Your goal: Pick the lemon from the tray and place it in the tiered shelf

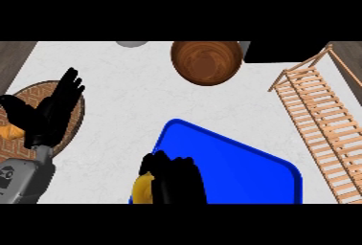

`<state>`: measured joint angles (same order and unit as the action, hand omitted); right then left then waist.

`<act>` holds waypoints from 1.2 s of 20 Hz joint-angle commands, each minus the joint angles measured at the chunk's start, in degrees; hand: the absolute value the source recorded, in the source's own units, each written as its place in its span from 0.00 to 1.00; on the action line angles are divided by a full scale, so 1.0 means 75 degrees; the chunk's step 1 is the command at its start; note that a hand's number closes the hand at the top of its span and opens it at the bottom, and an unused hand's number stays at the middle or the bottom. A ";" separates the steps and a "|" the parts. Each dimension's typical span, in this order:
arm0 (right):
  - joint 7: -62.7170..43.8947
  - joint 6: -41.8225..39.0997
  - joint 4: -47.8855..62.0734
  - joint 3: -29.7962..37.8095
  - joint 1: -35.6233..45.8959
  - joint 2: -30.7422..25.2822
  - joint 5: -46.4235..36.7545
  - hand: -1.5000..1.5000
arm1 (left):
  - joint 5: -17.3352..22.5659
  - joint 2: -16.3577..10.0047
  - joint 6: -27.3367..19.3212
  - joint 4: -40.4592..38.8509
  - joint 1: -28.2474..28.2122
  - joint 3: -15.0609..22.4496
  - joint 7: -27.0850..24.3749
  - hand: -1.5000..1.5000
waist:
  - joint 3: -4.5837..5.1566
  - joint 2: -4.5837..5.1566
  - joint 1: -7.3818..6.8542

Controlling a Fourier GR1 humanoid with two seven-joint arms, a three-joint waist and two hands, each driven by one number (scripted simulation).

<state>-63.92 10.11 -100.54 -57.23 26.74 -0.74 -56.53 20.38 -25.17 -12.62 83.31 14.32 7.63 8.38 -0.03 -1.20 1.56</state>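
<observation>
Curled round the yellow lemon [143,189], the right hand [173,179] sits at the blue tray's [240,167] left edge. The left hand [53,112] rests open at left. A white marbled counter [134,95] bears a wooden bowl [206,61] and, at right, the slatted tiered shelf [322,124].

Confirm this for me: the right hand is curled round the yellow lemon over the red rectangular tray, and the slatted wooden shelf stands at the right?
One detail is wrong: the tray's colour. The head view shows the right hand curled round the yellow lemon over a blue rectangular tray, not a red one. The slatted wooden shelf does stand at the right.
</observation>
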 commanded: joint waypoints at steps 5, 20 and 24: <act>-0.2073 -0.0507 -0.2499 0.0616 -0.0155 0.0092 -0.2021 1.00 | 0.0183 -0.0196 0.0230 0.0215 -0.0116 -0.0253 0.0147 0.50 | 0.0008 0.0022 0.0019; -0.1220 -0.3931 -0.5184 0.3821 -0.0642 -0.0198 -0.2554 1.00 | -0.0198 0.0109 -0.0003 0.0562 -0.0257 -0.0030 0.0233 0.50 | 0.0014 0.0103 -0.0038; -0.0736 -0.4589 -0.5740 0.5400 -0.0668 -0.0272 -0.1654 1.00 | -0.0048 -0.0096 0.0389 0.0479 -0.0533 -0.0292 -0.0049 0.50 | 0.0011 0.0126 -0.0134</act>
<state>-63.07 -13.11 -136.87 -25.28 21.01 -2.65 -74.65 20.11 -25.44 -10.58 85.97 12.14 5.83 8.76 0.07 -0.35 1.26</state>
